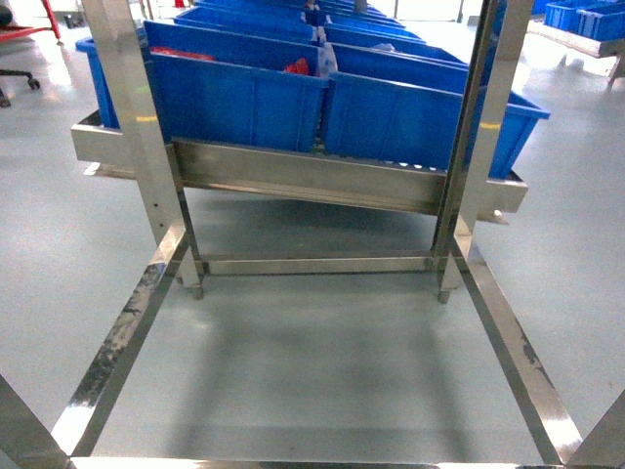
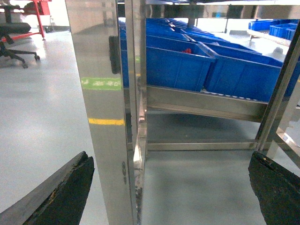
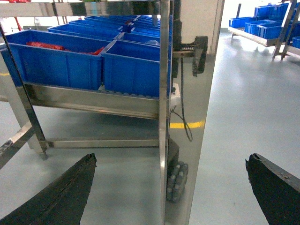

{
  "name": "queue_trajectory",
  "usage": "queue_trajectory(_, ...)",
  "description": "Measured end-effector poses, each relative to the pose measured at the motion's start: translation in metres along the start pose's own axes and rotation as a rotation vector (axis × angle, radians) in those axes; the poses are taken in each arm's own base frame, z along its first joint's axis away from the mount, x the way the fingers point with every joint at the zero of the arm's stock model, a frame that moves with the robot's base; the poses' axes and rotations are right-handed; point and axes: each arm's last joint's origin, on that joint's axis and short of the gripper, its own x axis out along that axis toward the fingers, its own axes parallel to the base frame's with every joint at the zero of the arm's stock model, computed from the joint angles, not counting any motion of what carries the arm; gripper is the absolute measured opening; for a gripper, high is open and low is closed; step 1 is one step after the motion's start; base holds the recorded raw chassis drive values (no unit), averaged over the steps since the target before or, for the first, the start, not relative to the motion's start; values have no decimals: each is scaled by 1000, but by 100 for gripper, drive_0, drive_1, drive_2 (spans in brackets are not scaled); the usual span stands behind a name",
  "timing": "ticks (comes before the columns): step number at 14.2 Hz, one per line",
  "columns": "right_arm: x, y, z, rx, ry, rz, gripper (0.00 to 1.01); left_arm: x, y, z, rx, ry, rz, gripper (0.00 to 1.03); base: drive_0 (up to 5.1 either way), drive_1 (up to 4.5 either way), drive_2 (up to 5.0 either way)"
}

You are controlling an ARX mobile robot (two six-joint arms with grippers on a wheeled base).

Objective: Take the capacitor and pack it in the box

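Observation:
No capacitor can be made out, and the box is out of view. My left gripper [image 2: 169,159] is open; its dark fingers [image 2: 65,192] straddle a steel rack post [image 2: 105,117] low over the floor with nothing between them. In the right wrist view my right gripper [image 3: 171,161] is likewise open and empty, with its fingers [image 3: 272,187] either side of another shiny post [image 3: 187,117]. Neither gripper shows in the head view. Blue bins [image 1: 239,93] sit on the rack shelf ahead, and some hold red items [image 1: 296,67] too small to identify.
A stainless steel rack [image 1: 312,176] stands ahead with upright posts [image 1: 137,117] left and right and low floor rails [image 1: 117,352]. Rows of blue bins [image 1: 430,117] fill its sloped shelf. A black cable [image 3: 183,117] hangs by the right post. Grey floor [image 1: 312,362] lies below.

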Motion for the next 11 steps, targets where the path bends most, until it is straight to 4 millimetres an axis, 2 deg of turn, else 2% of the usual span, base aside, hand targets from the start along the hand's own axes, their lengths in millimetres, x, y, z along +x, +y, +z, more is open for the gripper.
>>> queue_trajectory(11, 0, 0, 0, 0, 0, 0, 98, 0, 0, 0, 0, 0, 0, 98, 0, 0, 0)
